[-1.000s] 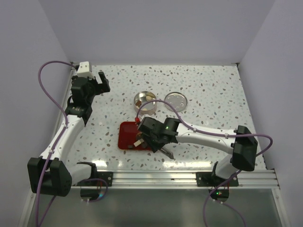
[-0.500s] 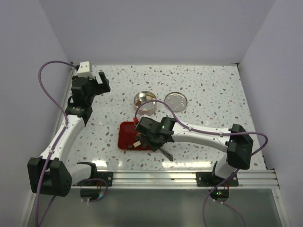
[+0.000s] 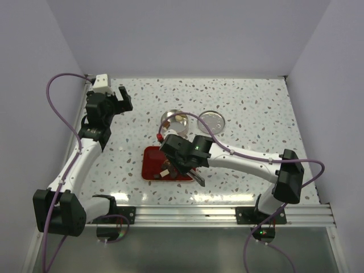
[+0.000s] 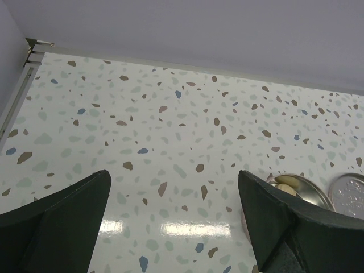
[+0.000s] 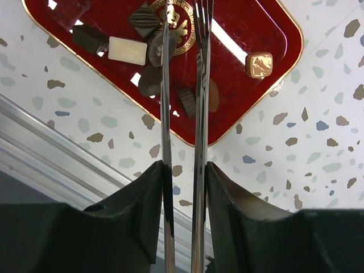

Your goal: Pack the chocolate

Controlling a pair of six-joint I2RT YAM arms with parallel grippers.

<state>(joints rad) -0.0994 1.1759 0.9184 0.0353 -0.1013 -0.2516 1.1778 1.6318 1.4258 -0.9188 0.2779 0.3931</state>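
— What is the right gripper [image 5: 185, 170] up to?

— Its two fingers are pressed in on the long metal tweezers [image 5: 200, 114], one blade against each pad. The blades run straight out ahead of it with a narrow gap between them.

— And the chocolate [image 5: 149, 81]?

— Most of it lies out in front of that gripper, on the red tray [image 5: 244, 23], under and beside the blades. A cream-white piece [image 5: 128, 50] lies left of the blades with dark pieces [image 5: 144, 21] close around it. Two brown pieces [image 5: 186, 102] sit right beneath the blades. A shiny light brown piece [image 5: 259, 64] is off to the right, apart from the rest.

— Anything caught between the tips?

— I can't tell; they are too far out from the fingers to make out.

— The left gripper [image 4: 173, 182]?

— It's spread wide with nothing between its fingers, hanging over the speckled table [image 4: 170, 114]. Ahead of it, to its right, stands the round tin [image 4: 307, 196] with pale pieces [image 4: 287, 183] inside. The lid [image 4: 348, 193] lies just beside the tin, on the side away from that gripper.
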